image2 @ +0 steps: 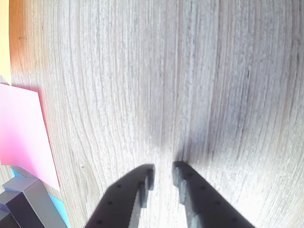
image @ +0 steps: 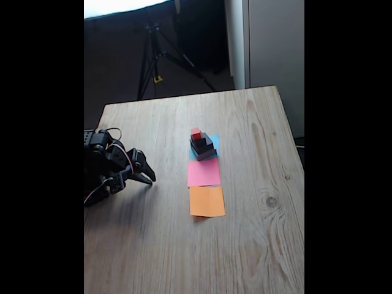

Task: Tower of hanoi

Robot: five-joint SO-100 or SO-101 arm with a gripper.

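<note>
A small tower of blocks [image: 201,146] is seen on the blue paper [image: 213,142] at the far end of a row of three papers on the desk [image: 257,233]. Three dark blocks are stacked, the largest at the bottom, and a small red block [image: 196,133] is placed on top. The pink paper [image: 203,172] in the middle and the orange paper [image: 206,201] at the near end carry nothing.

The step in hand cannot be settled from this moment. A complete tower on one end paper fits a puzzle that is to be moved from there, and it fits equally a puzzle that has been brought there. For this reason no next move is named.

The arm is folded low at the left side of the fixed view, well apart from the tower. The claw [image: 149,178] is pointed toward the papers and is held close above the bare wood. In the wrist view the claw [image2: 163,172] is seen with its two fingers nearly together, with a narrow gap between them, and nothing is held.
</note>
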